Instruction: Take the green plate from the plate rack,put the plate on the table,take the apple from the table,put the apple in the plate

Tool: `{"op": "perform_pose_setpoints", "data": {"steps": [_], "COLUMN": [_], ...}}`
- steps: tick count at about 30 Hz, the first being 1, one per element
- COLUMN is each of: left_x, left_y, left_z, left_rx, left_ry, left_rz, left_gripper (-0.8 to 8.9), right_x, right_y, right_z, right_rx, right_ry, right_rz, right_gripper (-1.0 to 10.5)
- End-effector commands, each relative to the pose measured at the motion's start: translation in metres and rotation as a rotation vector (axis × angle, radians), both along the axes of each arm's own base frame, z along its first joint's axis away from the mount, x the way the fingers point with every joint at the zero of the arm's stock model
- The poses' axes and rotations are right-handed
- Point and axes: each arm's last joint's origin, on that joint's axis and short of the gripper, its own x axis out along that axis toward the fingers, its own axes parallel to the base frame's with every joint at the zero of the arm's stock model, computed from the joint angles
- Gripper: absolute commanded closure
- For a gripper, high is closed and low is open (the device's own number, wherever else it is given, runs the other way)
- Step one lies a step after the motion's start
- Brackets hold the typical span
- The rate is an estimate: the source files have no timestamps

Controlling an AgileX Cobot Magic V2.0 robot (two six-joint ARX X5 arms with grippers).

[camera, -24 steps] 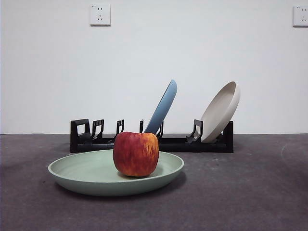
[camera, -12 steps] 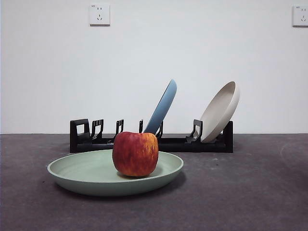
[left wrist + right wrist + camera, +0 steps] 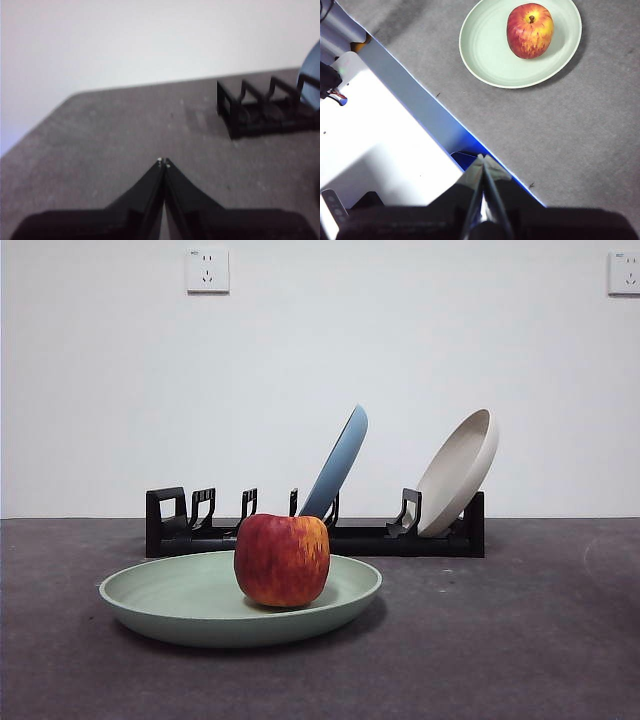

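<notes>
Red apple (image 3: 282, 560) sits in the green plate (image 3: 170, 600) on the table (image 3: 520, 640), near of the plate rack (image 3: 200, 530) holding a blue plate (image 3: 340, 462) and a beige plate (image 3: 458, 472). Left hand (image 3: 163, 162), pressed closed, hangs over bare table beside the rack's end. Right hand (image 3: 482, 159), closed too, is above the table edge, well apart from the plate.
</notes>
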Motion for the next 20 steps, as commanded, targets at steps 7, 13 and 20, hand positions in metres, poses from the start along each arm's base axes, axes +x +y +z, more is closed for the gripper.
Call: {"op": "perform_pose_setpoints", "data": {"steps": [7, 13, 20], "left_x": [-0.0006, -0.0007, -0.0007], "left_y": [-0.0005, -0.0005, -0.0004], "left_z": [-0.0138, -0.0139, -0.0139], "left_rx": [-0.038, -0.037, -0.037], "left_ry": [0.108, 0.11, 0.11], "left_rz": [-0.021, -0.018, -0.017], "left_gripper": [8.17, 8.17, 8.17], "right_x": [-0.0004, -0.0004, -0.0004], "right_y": [-0.0001, -0.0001, -0.0001], "right_z": [0.0003, 0.0003, 0.0003], "right_rx": [0.005, 0.005, 0.005], "right_ry": [-0.001, -0.001, -0.001], "right_rz": [-0.003, -0.003, -0.004], "right_gripper": [9.5, 9.5, 9.5]}}
